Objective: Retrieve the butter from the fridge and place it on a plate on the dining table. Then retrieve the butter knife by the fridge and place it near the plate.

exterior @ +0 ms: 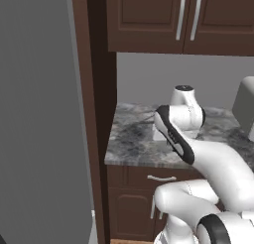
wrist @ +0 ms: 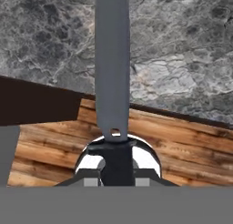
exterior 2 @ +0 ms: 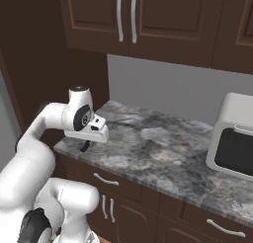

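Observation:
My gripper (wrist: 116, 167) is shut on the butter knife (wrist: 112, 59), whose long grey blade sticks straight out from the fingers in the hand view. Beneath the blade lie the marbled counter and its front edge. From the right base view the gripper (exterior 2: 86, 146) hangs under the white hand, just above the counter's near left corner. The fridge (exterior: 34, 119) is the tall grey face at the left. The butter, the plate and the dining table are out of view.
A grey marbled counter (exterior 2: 163, 148) runs along dark brown cabinets (exterior 2: 148, 20), with drawers below. A white boxy appliance (exterior 2: 232, 138) stands at its right end. A brown cabinet side panel (exterior: 92, 114) separates counter and fridge. Wood floor (wrist: 182, 145) lies below.

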Tool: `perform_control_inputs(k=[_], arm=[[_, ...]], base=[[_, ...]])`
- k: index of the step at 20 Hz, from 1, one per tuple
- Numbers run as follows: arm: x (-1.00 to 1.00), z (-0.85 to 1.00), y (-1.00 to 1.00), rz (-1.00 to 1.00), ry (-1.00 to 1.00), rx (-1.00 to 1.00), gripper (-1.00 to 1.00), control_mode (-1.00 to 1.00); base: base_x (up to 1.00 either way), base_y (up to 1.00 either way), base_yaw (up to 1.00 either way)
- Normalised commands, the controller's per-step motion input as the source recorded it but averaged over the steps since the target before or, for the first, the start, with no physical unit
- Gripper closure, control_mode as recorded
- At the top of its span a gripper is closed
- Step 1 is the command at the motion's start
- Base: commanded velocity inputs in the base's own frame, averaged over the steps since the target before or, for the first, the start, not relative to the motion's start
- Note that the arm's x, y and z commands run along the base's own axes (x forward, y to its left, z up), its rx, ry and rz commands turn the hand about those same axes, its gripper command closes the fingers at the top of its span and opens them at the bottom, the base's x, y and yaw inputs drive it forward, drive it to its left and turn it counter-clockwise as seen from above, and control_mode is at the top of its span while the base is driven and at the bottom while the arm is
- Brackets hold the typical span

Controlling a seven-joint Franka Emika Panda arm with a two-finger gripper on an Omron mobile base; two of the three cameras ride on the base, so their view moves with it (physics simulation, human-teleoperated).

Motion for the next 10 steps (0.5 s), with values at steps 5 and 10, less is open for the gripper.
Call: perform_control_inputs(k=[5, 10], arm=[[-0.87, 0.7, -0.01, 0.1, -0.04, 0.0, 1.0, -1.0], [-0.74, 0.57, 0.0, 0.01, 0.0, 0.0, 1.0, -1.0]], base=[[0.0, 0.0, 0.0], [0.0, 0.0, 0.0]])
